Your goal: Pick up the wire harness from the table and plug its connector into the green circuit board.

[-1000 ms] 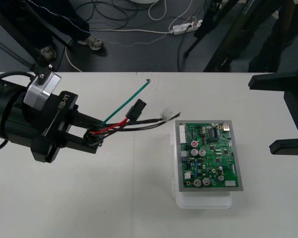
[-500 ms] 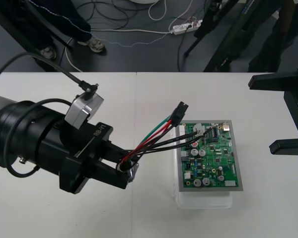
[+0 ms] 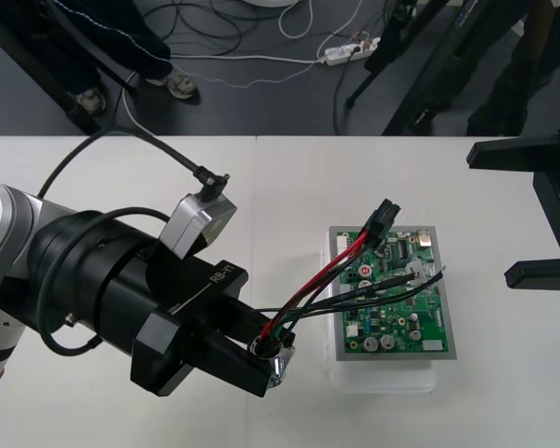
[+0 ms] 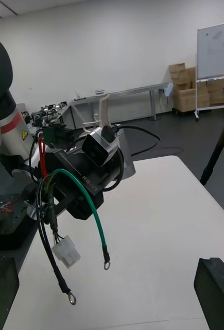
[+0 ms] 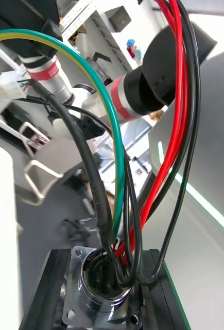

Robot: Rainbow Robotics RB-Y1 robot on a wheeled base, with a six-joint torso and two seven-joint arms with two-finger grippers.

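My left gripper point(image 3: 269, 360) is shut on the harness's round metal socket point(image 3: 281, 362), just left of the board's near corner. In the left wrist view the flanged socket point(image 5: 97, 284) sits clamped between the black fingers point(image 5: 44, 301). Red, black and green wires point(image 3: 329, 282) arch up and right over the green circuit board point(image 3: 394, 301) on its white base point(image 3: 383, 379). The black plug point(image 3: 380, 220) hangs in the air above the middle of the board's far edge, not in the board. My right gripper point(image 3: 534, 215) waits open at the table's right side.
In the right wrist view, loose harness ends dangle below the left gripper point(image 4: 83, 180): a white connector point(image 4: 66, 252), a green wire point(image 4: 98, 225) and a black wire point(image 4: 52, 258), both with ring terminals. Bare table point(image 3: 504, 392) lies right of the board.
The left arm has swung right and toward the table's front with the harness. The plug has gone from left of the board to above the middle of its far edge. The right arm has stayed put.
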